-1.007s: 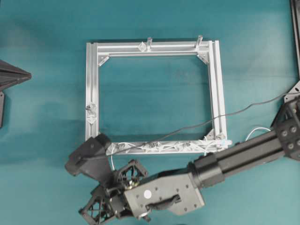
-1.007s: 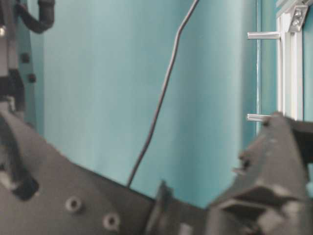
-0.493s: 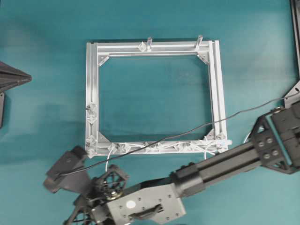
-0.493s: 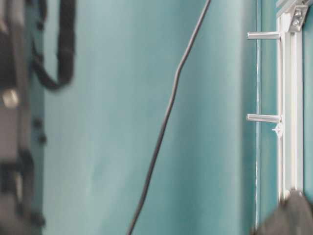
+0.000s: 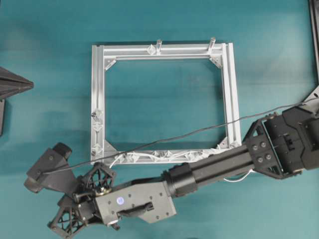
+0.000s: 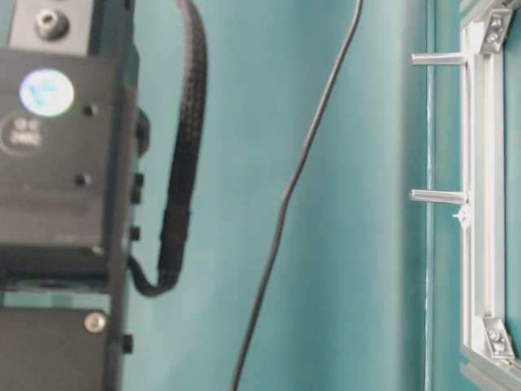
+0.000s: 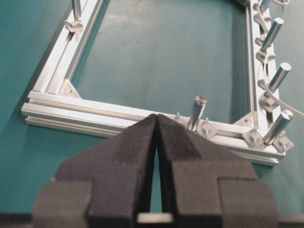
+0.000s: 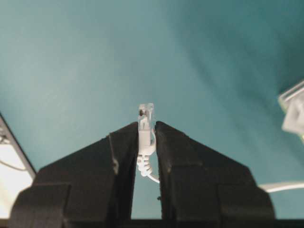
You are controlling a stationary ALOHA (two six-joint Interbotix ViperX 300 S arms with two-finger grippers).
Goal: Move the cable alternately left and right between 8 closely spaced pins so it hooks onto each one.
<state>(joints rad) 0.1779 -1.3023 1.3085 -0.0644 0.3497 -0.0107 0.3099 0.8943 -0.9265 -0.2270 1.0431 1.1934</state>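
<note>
On teal table point(image 5: 164, 20), right gripper point(image 8: 145, 133) pinches cable point(image 8: 145, 142) beside frame point(image 5: 97, 89).

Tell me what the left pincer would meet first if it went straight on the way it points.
Judging by the left wrist view, the shut left pincer points at the near rail of the aluminium frame, close to an upright post. The rail probably comes first, though depth is unclear.
</note>
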